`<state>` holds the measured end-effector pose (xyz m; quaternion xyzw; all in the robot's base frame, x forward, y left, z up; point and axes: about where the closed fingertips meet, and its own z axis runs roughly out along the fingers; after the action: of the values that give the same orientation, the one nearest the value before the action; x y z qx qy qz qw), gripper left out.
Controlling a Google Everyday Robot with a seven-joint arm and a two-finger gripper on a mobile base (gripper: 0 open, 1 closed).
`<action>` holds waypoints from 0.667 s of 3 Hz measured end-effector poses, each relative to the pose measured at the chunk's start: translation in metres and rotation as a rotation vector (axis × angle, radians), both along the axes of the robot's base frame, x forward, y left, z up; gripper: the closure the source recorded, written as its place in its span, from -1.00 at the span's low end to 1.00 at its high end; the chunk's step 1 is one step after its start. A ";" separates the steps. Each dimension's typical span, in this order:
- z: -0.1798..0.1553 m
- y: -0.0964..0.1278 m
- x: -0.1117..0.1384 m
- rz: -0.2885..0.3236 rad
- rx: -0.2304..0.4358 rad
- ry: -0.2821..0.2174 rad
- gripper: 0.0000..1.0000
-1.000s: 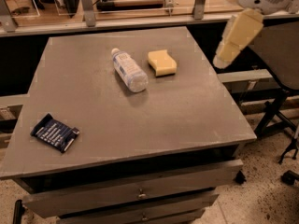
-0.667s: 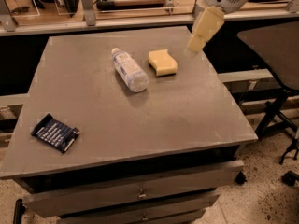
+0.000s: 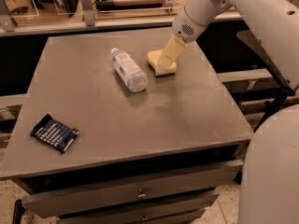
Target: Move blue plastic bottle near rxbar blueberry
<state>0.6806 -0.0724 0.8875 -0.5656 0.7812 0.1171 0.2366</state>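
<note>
Grey desk (image 3: 187, 111), white arm (image 3: 252, 13) reaching in from the right, not yet at the blue plastic bottle (image 3: 128, 70).

Bottle on its side toward the far middle of the desk, long axis diagonal: white cap far-left, ribbed base near-right. Just beside it on the right, yellow sponge (image 3: 153, 59). Flat at the near-left corner, well apart from the bottle, rxbar blueberry (image 3: 54, 133). Above the sponge, gripper (image 3: 163, 65), parted or closed cannot tell. Target therefore leftward of the gripper; likely a sideways shift, then a grasp across the bottle's narrow width.
</note>
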 end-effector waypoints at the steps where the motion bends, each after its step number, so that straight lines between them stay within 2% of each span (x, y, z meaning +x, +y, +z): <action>1: 0.000 0.000 0.000 0.000 0.000 0.000 -1.00; 2: 0.003 0.025 0.001 0.028 0.052 0.023 -1.00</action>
<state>0.6813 -0.0476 0.8908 -0.5688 0.7726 0.1473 0.2407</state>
